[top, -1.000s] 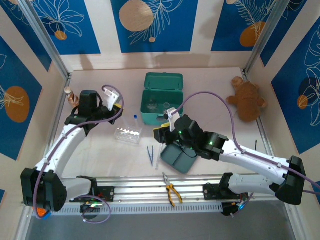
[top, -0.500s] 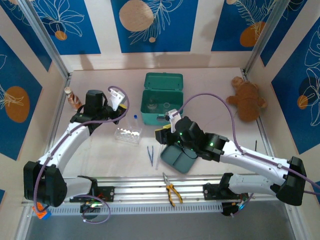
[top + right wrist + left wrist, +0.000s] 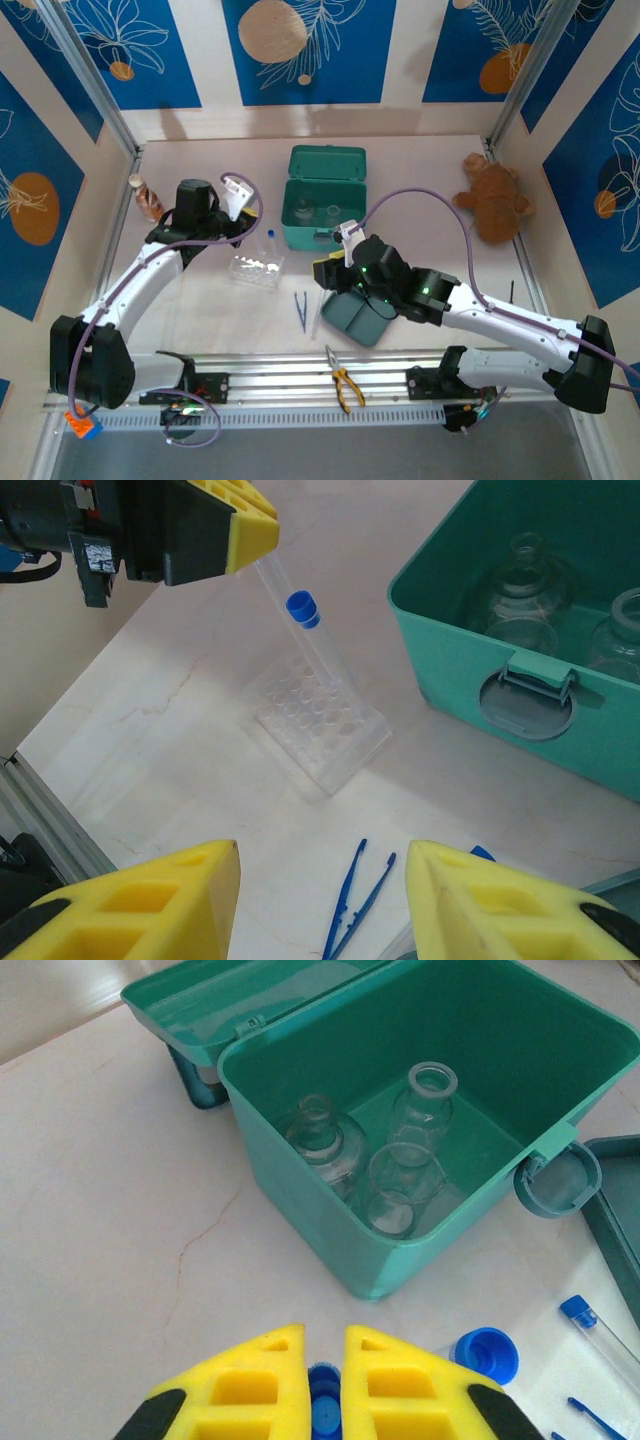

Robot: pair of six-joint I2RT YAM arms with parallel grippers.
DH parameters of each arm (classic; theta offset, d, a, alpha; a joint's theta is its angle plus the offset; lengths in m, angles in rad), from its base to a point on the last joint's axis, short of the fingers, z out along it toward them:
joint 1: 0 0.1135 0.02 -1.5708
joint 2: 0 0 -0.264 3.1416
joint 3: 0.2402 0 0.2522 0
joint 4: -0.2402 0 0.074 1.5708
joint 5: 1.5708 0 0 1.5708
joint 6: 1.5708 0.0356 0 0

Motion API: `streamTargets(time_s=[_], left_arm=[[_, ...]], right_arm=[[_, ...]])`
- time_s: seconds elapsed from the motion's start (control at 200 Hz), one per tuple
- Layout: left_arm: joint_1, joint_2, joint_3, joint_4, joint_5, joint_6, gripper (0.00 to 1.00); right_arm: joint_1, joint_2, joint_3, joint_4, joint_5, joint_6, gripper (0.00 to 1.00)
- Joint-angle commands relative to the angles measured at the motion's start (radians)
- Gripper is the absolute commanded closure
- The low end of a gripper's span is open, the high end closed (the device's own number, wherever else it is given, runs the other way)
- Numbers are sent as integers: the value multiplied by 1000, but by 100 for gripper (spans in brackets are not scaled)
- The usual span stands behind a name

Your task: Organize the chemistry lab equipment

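Left fingers [image 3: 260, 1380] tight on steeply slanted test tube [image 3: 322, 1405], cap uppermost; right fingers [image 3: 130, 900] apart.

Your top camera looks down from above and behind the arm bases, covering the whole table [image 3: 210, 300]. Your left wrist camera hangs close over the green box [image 3: 300, 1192], facing into it. Your right wrist camera looks lower across the tube rack [image 3: 320, 720]. Both wrist views share the box and one blue-capped test tube [image 3: 322, 1402].
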State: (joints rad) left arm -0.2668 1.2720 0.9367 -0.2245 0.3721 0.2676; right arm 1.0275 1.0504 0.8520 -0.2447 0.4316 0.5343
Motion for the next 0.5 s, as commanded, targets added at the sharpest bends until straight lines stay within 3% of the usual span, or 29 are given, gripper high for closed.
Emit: streamTargets(time_s=[0.0,0.315,0.495], left_arm=[[-15,16,-8,21,-6,4,97],[-21,17,-30,22,-1,9,95],[-22,6,-36,8,0,15,83]], right_arm=[[-3,-23,-10,4,21,13,52],[-5,-25,-18,8,21,15,52],[-7,-15,-20,16,16,16,52]])
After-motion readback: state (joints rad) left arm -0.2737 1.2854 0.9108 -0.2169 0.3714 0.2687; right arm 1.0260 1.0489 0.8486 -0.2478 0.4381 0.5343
